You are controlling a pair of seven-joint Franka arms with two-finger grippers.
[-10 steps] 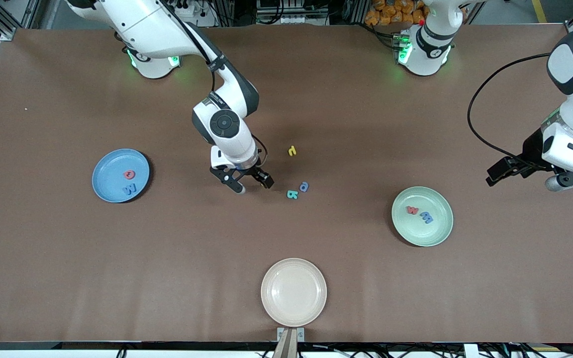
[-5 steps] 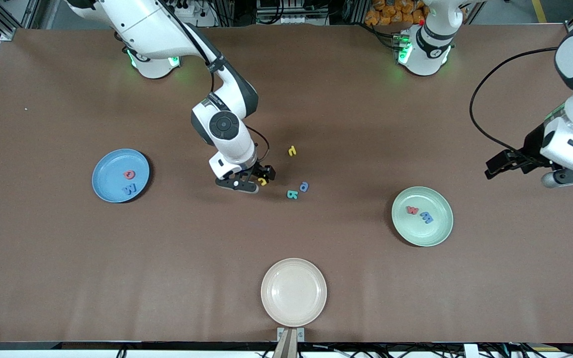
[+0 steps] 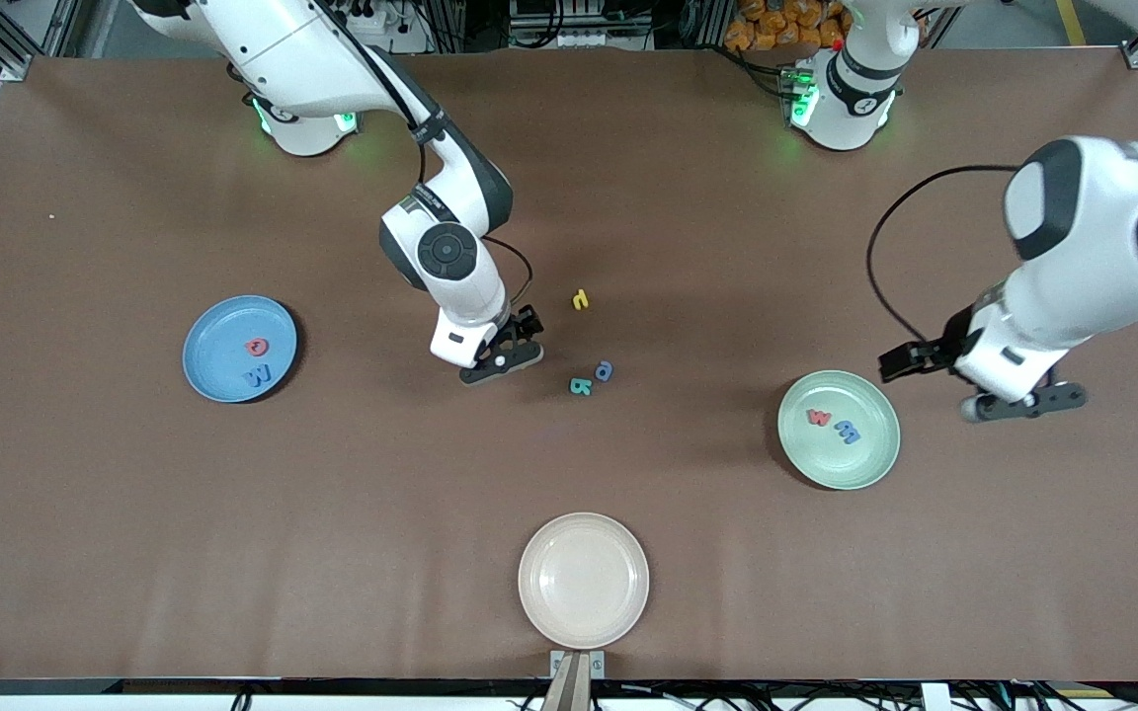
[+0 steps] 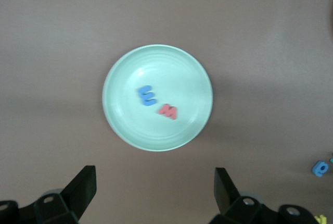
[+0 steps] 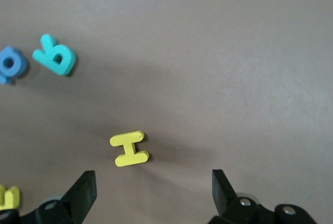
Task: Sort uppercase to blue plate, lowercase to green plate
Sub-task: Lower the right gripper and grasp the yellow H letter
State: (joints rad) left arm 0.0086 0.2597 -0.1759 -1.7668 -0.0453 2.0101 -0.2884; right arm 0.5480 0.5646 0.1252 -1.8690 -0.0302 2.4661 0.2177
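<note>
Nearest the front camera lay the cream plate (image 3: 583, 581). Farther from it, toward my left arm's end, the green plate (image 3: 875, 454) held a red w (image 3: 818, 418) and a blue letter (image 3: 848, 431); my left gripper (image 3: 1023, 403) hung beside it, fingers spread. My right gripper (image 3: 502, 361) hovered, open and empty, over the yellow H (image 5: 130, 149), near the teal letter (image 3: 581, 386). The blue plate (image 3: 208, 341) held a red Q (image 3: 256, 347) and a blue M/W (image 3: 258, 374).
</note>
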